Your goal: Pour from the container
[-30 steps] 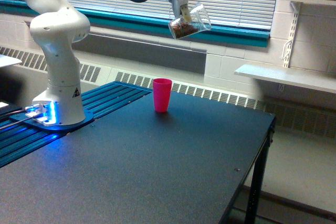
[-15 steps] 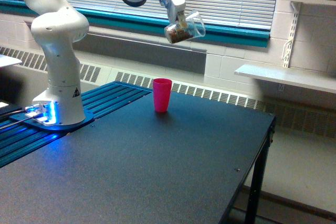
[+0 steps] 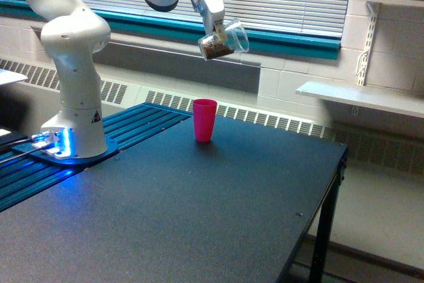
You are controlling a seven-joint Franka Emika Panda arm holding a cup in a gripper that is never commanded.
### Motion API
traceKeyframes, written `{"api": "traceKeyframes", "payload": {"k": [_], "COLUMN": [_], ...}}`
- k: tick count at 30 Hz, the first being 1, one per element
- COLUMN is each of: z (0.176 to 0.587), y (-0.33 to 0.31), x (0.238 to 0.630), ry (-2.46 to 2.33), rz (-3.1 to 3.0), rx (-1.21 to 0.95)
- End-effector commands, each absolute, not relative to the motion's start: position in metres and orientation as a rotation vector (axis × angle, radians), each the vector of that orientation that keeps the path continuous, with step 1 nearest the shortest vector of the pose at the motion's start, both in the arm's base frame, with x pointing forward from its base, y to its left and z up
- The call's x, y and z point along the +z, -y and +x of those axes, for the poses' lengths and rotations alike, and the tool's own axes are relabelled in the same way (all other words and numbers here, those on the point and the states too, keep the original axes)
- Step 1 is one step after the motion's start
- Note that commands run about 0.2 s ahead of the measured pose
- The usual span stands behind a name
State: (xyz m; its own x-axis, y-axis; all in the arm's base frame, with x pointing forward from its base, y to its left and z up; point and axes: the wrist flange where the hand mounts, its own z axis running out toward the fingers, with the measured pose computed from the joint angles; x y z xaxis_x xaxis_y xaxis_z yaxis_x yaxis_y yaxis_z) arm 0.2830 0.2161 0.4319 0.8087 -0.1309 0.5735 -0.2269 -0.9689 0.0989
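Note:
The container (image 3: 224,40) is a small clear plastic cup with brown granular bits gathered at its lower left end. It hangs high above the table, tipped well onto its side with its mouth toward the exterior view's right. My gripper (image 3: 217,28) is shut on it from the side. The opaque bright pink cup (image 3: 205,120) stands upright on the dark table (image 3: 199,210), below the container and slightly to its left. Nothing is falling from the container.
The arm's white base (image 3: 73,97) stands at the exterior view's left on a blue ribbed platform (image 3: 132,124). A window with blinds and a teal sill runs behind. A white shelf (image 3: 358,97) juts from the wall at the right. The table's right edge drops to the floor.
The gripper and the container have moved toward the exterior view's left and a little lower, nearer to above the pink cup. The pink cup has stayed put.

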Motion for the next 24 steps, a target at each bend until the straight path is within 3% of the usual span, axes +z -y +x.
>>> {"api": "traceKeyframes", "payload": {"k": [1,24], "z": [0.265,0.226], "y": [-0.232,-0.256], "x": [0.428,0.402], "ry": [0.260,0.236], "rz": [2.845,2.889], "rx": [0.883,0.841]}}
